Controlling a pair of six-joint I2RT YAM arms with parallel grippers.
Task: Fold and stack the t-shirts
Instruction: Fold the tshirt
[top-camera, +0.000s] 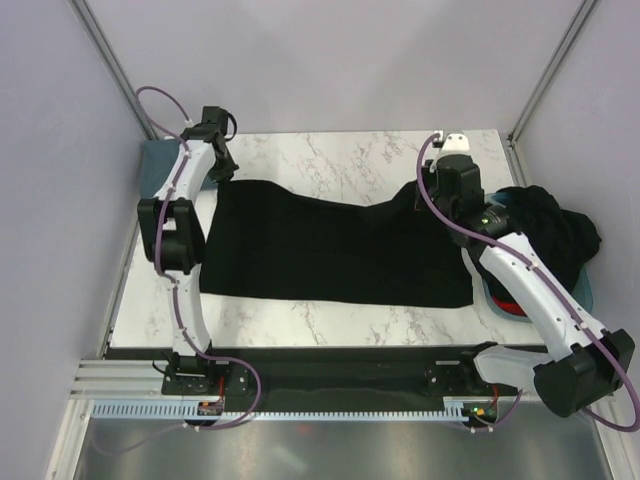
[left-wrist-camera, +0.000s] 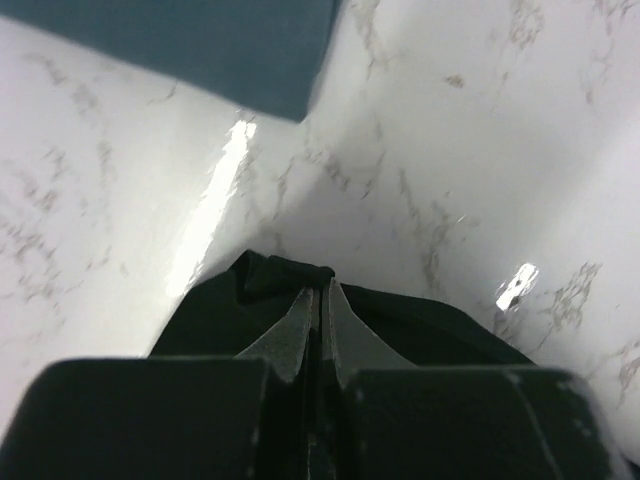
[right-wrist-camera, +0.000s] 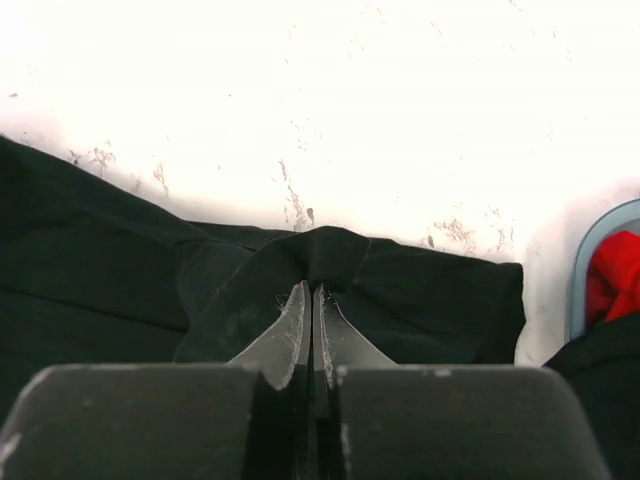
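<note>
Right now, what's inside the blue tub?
A crumpled black t-shirt is heaped in the light blue tub and spills over it, with a red one peeking out underneath. Anything deeper is hidden under them.

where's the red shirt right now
Top view: the red shirt lies in the light blue tub at the right edge of the table, mostly under a black heap.

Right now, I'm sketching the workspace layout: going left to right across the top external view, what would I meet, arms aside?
Slate blue-grey fabric shirt → large black fabric t-shirt spread out with its far edge held up → light blue plastic tub holding a heap of black and red shirts.
</note>
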